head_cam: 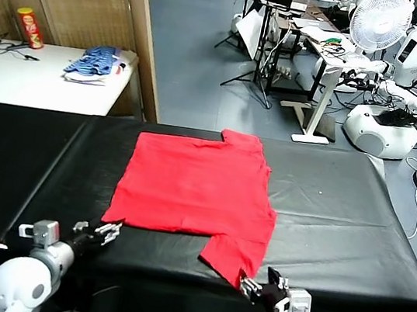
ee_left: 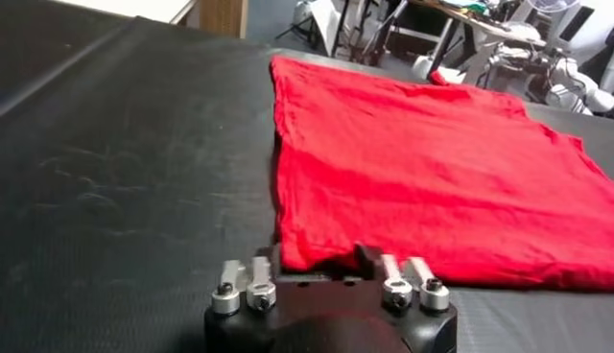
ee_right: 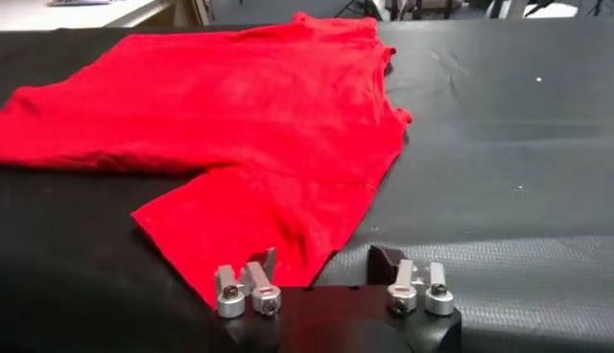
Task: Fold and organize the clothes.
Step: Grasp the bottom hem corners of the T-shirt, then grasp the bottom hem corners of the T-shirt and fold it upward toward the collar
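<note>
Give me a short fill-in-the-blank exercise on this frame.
1. The T-shirt lying on the table is ____ in colour.
2. The left gripper is at the shirt's near ____ corner.
3. The right gripper is at the tip of a ____.

Missing words: red; left; sleeve

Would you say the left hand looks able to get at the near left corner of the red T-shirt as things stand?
Probably yes. The left hand sits at the table's near edge, right at that corner of the red T-shirt, and nothing lies between them on the black table cover. The right hand is off at the sleeve.
</note>
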`<state>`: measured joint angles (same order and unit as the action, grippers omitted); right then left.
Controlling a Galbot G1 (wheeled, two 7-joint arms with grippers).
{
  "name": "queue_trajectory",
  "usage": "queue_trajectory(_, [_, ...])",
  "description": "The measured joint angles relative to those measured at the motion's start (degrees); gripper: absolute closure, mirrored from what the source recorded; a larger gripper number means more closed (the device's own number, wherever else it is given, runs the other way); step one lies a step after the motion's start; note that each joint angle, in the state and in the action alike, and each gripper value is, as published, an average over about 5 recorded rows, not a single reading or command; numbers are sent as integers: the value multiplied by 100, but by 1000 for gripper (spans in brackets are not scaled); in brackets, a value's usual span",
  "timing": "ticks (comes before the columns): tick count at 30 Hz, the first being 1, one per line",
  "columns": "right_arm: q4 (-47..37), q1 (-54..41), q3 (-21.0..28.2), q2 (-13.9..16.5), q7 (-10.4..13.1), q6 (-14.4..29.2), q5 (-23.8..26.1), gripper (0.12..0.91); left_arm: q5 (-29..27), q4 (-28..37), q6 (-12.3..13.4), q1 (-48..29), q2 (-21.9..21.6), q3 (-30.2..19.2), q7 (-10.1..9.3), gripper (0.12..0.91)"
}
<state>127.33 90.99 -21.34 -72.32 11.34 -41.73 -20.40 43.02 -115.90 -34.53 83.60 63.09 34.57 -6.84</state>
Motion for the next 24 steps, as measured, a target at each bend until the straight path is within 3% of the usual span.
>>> queue_trajectory(2, [63, 46, -53, 31, 72, -20, 3, 905, -29, -44, 18, 33, 16, -1, -4, 867])
queue_trajectory(4, [157, 107, -138, 85, 148, -39, 8, 903, -59, -95, 34, 63, 37, -2, -33, 902])
queue_trajectory(10, [572, 279, -467, 298, 177, -60, -33, 903, -75, -372, -9, 244, 112, 33, -299, 905])
queue_trajectory(16, [550, 123, -727, 401, -77, -24, -351, 903, -104, -869, 13, 641, 178, 134, -492, 905])
queue_trajectory(24, [-260, -716, -732, 515, -367, 1053, -762, 903, -215, -1065, 327, 679, 397, 103, -525, 905])
